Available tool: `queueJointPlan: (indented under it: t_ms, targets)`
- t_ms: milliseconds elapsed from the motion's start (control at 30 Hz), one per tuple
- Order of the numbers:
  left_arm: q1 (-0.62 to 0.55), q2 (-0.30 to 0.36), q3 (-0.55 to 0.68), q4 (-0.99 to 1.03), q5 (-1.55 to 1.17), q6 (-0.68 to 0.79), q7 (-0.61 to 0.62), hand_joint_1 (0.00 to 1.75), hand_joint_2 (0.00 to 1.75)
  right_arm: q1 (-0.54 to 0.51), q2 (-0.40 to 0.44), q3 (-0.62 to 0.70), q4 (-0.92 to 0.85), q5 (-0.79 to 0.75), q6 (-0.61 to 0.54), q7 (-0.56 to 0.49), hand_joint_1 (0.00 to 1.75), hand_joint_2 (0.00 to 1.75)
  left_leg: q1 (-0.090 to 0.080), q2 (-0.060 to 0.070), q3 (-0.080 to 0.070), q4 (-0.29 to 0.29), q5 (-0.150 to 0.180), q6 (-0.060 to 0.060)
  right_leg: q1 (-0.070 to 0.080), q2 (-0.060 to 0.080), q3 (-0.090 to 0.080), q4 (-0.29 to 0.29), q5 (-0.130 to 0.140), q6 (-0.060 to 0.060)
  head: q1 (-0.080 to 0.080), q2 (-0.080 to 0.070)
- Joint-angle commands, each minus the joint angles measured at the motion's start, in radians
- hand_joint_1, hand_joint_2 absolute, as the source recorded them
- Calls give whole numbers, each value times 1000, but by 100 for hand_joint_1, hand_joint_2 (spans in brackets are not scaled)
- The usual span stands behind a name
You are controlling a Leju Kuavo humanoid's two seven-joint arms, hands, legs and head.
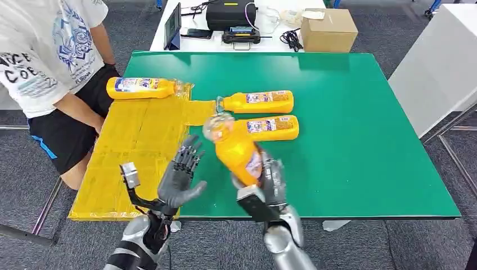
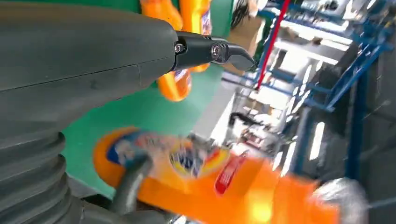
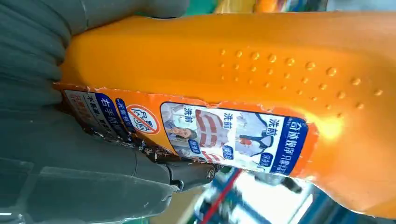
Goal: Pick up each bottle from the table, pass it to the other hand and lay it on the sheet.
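Right hand (image 1: 269,183) grips a glossy, dimpled orange plastic bottle (image 1: 239,152).

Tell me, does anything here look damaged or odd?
Slightly: the label on the bottle that the right hand holds has a ragged, torn edge. Otherwise nothing stands out; no spill shows on the green table.

Right robot hand (image 1: 269,181): fingers wrapped around the lower body of an orange detergent bottle (image 1: 239,152), held tilted above the tabletop's (image 1: 360,140) near edge. Left robot hand (image 1: 181,175): just beside the bottle, palm toward it, fingers spread, holding nothing.
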Motion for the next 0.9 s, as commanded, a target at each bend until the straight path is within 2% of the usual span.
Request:
queueJointPlan:
  t_ms: [33,133,300,500,600,733,767,833,867,900]
  targets:
    - [-27,32,-54,65,-8,9,-1,0,175,-101,59,160,305,-10,7,-3,175,175,1,4,5,-1,-2,-1,1,4,4,-1,0,-2,0,0]
    - [-24,31,-56,76,-18,10,-4,0,175,-111,73,178,351,-29,5,-10,175,175,1,6,8,-1,-3,-2,1,6,7,-2,-1,-3,0,0]
    - [-23,29,-57,76,-18,11,-4,0,175,-113,77,180,352,-29,6,-11,175,175,0,2,4,-1,-1,-1,0,3,3,-1,0,-2,0,0]
    - [-33,20,-51,85,-12,8,0,0,175,-136,84,230,392,-15,23,7,175,175,1,5,8,0,-4,-2,2,5,7,0,-2,-3,0,0]
    - [-40,19,-46,89,-1,5,5,0,175,-146,91,269,456,-3,19,26,175,175,0,2,3,0,-1,-1,1,2,3,-1,-1,-2,0,0]
    - [-29,23,-44,76,-4,6,-2,0,175,-151,89,266,487,-34,0,9,175,175,1,4,7,0,-3,-2,2,4,6,0,-2,-3,0,0]
    - [-24,22,-41,69,-3,7,-4,38,175,-154,87,264,483,-34,-7,14,175,175,1,2,4,0,-2,-1,1,2,4,0,-1,-2,0,0]
    - [-23,21,-41,69,-3,8,-4,38,175,-159,86,263,481,-34,-5,14,175,175,1,2,4,0,-2,-1,1,2,4,-1,-1,-2,0,0]
    - [-19,22,-45,57,-4,1,-6,175,175,-156,83,261,470,-36,-1,21,175,175,1,1,3,0,-1,-1,1,1,3,-1,-1,-2,0,0]
    - [-18,23,-46,53,-7,-2,-8,175,175,-156,82,258,463,-37,-7,24,175,175,1,3,6,0,-3,-2,1,2,5,0,-2,-3,1,0]
